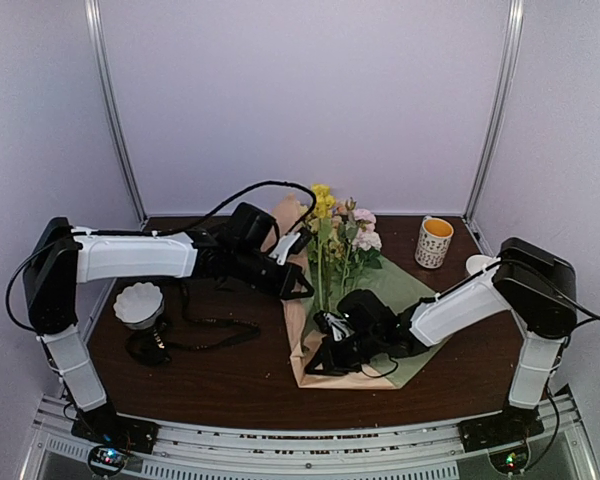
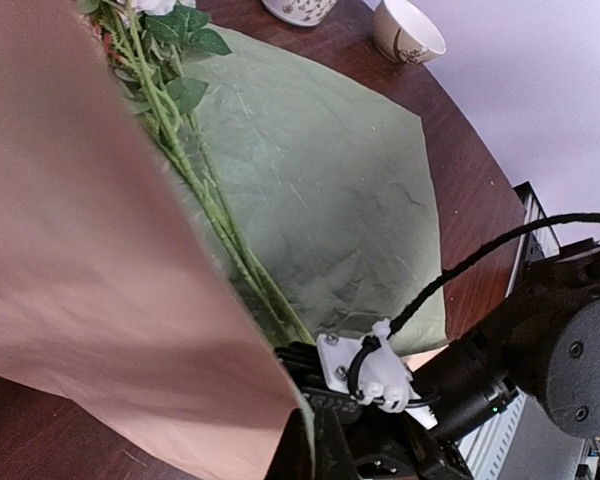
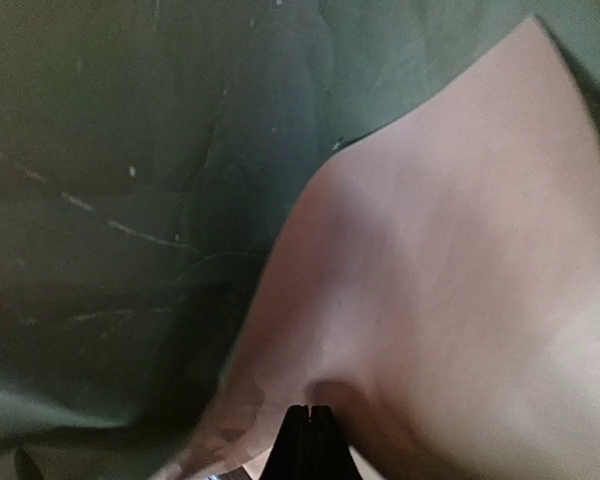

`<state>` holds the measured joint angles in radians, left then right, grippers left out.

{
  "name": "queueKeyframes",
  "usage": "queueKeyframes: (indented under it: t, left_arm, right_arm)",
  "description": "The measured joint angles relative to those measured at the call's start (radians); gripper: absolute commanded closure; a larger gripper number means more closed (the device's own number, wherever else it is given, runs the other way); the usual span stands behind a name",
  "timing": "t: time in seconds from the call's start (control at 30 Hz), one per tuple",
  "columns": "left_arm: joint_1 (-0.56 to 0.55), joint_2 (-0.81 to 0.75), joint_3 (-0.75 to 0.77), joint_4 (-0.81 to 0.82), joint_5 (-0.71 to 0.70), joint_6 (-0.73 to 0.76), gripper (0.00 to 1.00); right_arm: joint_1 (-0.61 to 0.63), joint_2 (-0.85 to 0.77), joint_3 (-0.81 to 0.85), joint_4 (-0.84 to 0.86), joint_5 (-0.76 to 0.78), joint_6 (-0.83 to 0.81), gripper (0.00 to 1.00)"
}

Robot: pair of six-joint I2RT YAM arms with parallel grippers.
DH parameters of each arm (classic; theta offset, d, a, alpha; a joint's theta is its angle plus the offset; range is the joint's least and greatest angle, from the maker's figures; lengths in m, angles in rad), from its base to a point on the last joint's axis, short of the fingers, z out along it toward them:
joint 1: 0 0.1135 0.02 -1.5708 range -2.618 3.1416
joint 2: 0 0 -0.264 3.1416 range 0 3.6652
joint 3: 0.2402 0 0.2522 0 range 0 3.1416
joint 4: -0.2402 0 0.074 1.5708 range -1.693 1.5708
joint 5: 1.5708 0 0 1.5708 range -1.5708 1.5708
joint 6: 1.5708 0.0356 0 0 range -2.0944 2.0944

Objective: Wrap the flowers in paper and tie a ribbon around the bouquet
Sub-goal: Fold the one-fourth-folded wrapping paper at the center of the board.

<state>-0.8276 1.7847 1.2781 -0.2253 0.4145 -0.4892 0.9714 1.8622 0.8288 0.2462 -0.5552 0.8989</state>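
The paper (image 1: 400,290) lies on the table green side up, with the flowers (image 1: 338,225) on it, blossoms at the far end. My left gripper (image 1: 298,285) is shut on the paper's left edge and holds that flap up, tan side out, beside the stems. In the left wrist view the gripper (image 2: 315,450) pinches the flap (image 2: 90,250), and the flowers' stems (image 2: 215,215) run down to the right gripper (image 2: 305,360). My right gripper (image 1: 322,330) sits at the stem ends. Its tips (image 3: 308,415) are shut, puckering the tan paper (image 3: 460,250). A black ribbon (image 1: 195,338) trails on the table at left.
A white ribbed bowl (image 1: 139,303) stands at the left beside the ribbon. A patterned mug (image 1: 433,242) stands at the back right, with a small white cup (image 1: 477,264) next to it. Both show at the far edge in the left wrist view, mug (image 2: 298,10) and cup (image 2: 408,30).
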Motion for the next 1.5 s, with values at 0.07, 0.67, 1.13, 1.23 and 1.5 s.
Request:
queueKeyframes:
  t: [0.07, 0.67, 1.13, 1.23, 1.5]
  left_arm:
    - [-0.009, 0.013, 0.015, -0.011, 0.001, 0.013, 1.0]
    - [-0.061, 0.157, 0.215, -0.185, -0.056, 0.134, 1.0]
    - [-0.076, 0.335, 0.37, -0.222, -0.005, 0.143, 1.0]
    - [-0.076, 0.357, 0.386, -0.236, -0.005, 0.148, 1.0]
    - [-0.076, 0.382, 0.407, -0.252, -0.005, 0.16, 1.0]
  right_arm:
    - [-0.009, -0.03, -0.025, 0.0, 0.02, 0.011, 0.98]
    - [-0.088, -0.152, -0.193, 0.071, 0.056, 0.051, 0.98]
    - [-0.139, -0.233, -0.307, 0.227, 0.072, 0.142, 0.89]
    - [-0.166, -0.315, -0.348, 0.225, 0.114, 0.156, 0.84]
    - [-0.303, -0.409, -0.256, 0.127, 0.151, 0.077, 0.71]
